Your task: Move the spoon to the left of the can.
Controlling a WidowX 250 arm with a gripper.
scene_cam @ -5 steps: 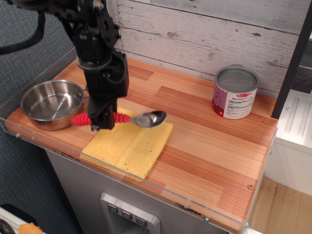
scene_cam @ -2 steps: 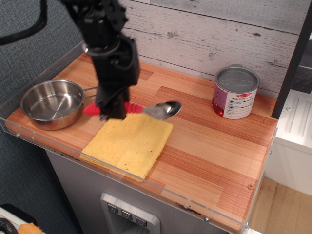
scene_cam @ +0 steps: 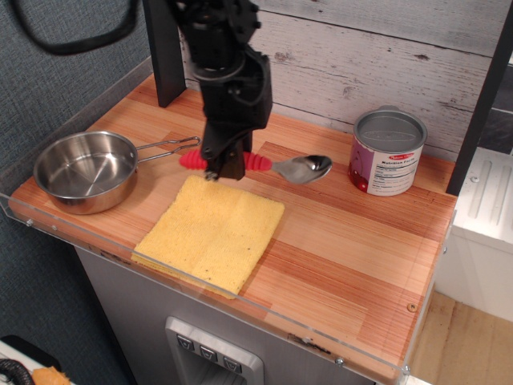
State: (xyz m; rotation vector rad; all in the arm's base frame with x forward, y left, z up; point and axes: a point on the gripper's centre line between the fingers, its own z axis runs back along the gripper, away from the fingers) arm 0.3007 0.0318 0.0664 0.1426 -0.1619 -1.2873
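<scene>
A wooden counter (scene_cam: 337, 241) with a clear plastic edge fills the view. Nearest the camera, a yellow cloth (scene_cam: 211, 233) lies flat near the front edge. To its left sits a round steel pan (scene_cam: 84, 170), its wire handle pointing right. Just beyond the cloth, a black robot claw (scene_cam: 222, 168) reaches down from above and is closed around the red ribbed handle of a spoon (scene_cam: 264, 166). The spoon is held level above the counter, its shiny bowl pointing right toward a can (scene_cam: 387, 152). The can stands upright farther right, near the pale plank wall (scene_cam: 361, 56), close to the spoon's bowl but apart from it.
</scene>
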